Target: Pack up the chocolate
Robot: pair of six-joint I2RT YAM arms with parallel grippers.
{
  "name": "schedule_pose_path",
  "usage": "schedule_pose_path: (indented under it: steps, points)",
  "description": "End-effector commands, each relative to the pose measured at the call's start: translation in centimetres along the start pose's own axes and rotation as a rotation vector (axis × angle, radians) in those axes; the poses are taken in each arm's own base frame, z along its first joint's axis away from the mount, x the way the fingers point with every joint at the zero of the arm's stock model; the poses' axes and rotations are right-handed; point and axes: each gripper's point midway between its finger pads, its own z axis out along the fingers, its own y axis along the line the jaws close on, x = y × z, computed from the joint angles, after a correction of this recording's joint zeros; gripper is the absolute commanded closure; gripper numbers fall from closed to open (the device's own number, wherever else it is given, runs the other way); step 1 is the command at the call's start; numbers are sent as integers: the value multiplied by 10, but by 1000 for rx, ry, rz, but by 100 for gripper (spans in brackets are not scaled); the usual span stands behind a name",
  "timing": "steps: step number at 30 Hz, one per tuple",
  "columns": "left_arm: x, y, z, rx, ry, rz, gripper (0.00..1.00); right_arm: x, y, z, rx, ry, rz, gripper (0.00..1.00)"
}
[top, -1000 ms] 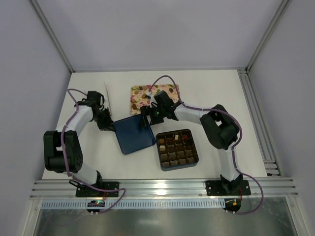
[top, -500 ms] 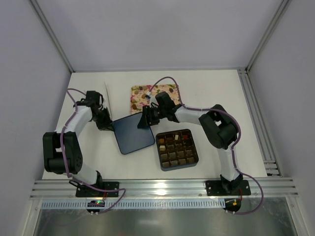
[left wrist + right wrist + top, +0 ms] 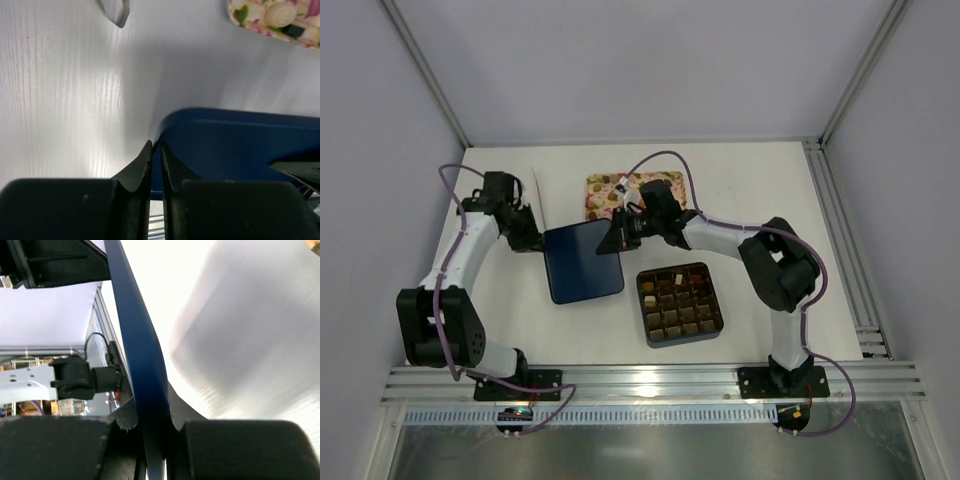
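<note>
Both clamped on the blue lid (image 3: 582, 265), left end effector (image 3: 535, 243) and right end effector (image 3: 614, 243); chocolate (image 3: 678, 302) lies near-right of the latter.

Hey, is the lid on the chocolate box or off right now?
Off. The box is uncovered, chocolate showing in its cells; the blue lid is beside it, pinched by the left gripper and right gripper.

Plain navy-blue lid (image 3: 583, 262). Pink-and-yellow floral tray (image 3: 667, 182). Dark box (image 3: 682, 340), gridded cells. Chocolate (image 3: 670, 318) mostly brown, some tan, one reddish. White table (image 3: 750, 190). Purple cables (image 3: 665, 156).
</note>
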Motion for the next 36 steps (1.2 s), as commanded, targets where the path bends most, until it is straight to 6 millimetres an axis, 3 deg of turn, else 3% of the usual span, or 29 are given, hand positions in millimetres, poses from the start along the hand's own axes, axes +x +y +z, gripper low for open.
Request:
schedule_pose_path:
  steps: [1,5,8,10,13,14,15,16,17,20,22,23,24,30,36]
  points:
    - [-13,-14,-34,36,-75,32,89,-30,42,-19,-40,-81,-1,96]
    - [-21,-13,-55,17,-142,44,68,-37,55,-32,-57,-102,43,96]
    - [-28,-15,-75,14,-208,53,43,-42,62,-43,-53,-113,59,96]
    - [-32,-21,-89,32,-252,71,34,-43,63,-50,-49,-118,97,96]
    - [-38,-36,-112,18,-352,138,30,-55,59,-68,-37,-140,153,96]
    - [-28,-60,-115,45,-369,220,29,-65,62,-74,-33,-152,157,96]
    - [-28,-69,-121,30,-411,257,28,-65,49,-82,15,-134,214,96]
    - [-32,-77,-136,21,-481,289,27,-76,55,-89,18,-145,211,96]
    - [-18,-101,-141,59,-499,370,27,-78,54,-94,30,-146,223,96]
    - [0,-134,-166,95,-626,529,27,-87,48,-114,58,-159,293,96]
    - [12,-152,-176,102,-690,634,26,-91,46,-127,39,-166,350,96]
    - [11,-150,-178,28,-734,696,25,-89,43,-130,41,-164,370,96]
    - [34,-168,-180,58,-742,798,24,-88,41,-133,46,-158,399,96]
    - [96,-212,-170,-130,-858,1282,19,-78,37,-162,51,-148,484,96]
    - [122,-235,-161,-92,-880,1445,18,-66,42,-192,49,-146,508,96]
